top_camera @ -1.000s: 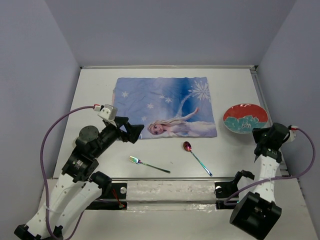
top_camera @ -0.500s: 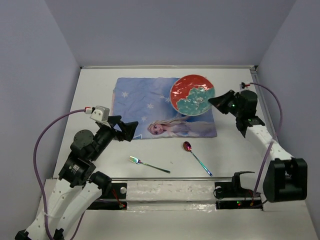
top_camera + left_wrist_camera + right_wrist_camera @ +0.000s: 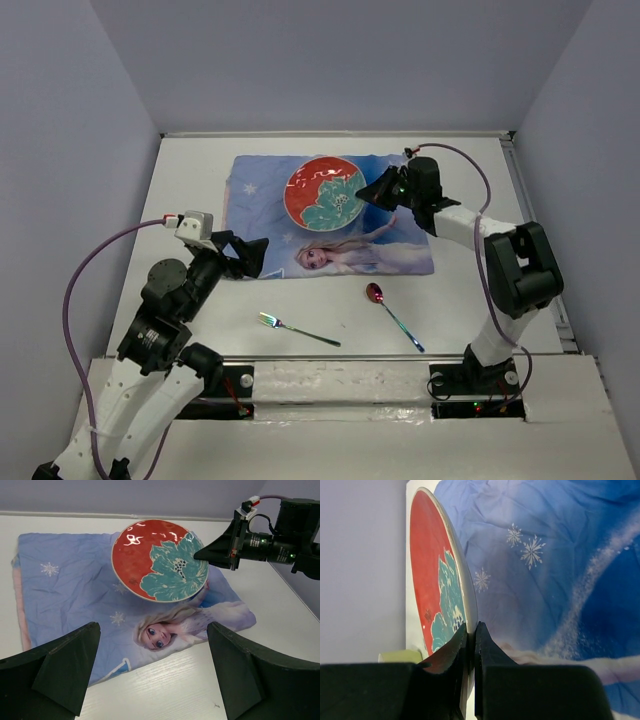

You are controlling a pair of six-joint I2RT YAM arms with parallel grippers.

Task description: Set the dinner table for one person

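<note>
While above the dinner table [image 3: 190, 175], plate [image 3: 322, 192] between right jaws

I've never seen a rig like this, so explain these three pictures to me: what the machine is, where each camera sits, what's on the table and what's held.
The machine is two robot arms bolted at the near edge of a white table, each ending in a two-finger gripper. The overhead picture looks down from behind them. The other two come from cameras on each wrist, so the dark wedges at the bottom are that arm's own fingers. On the table lie a blue princess placemat, a fork and a spoon. The right gripper pinches the rim of a red and teal plate, holding it tilted over the placemat. The left gripper is open and holds nothing.
</note>
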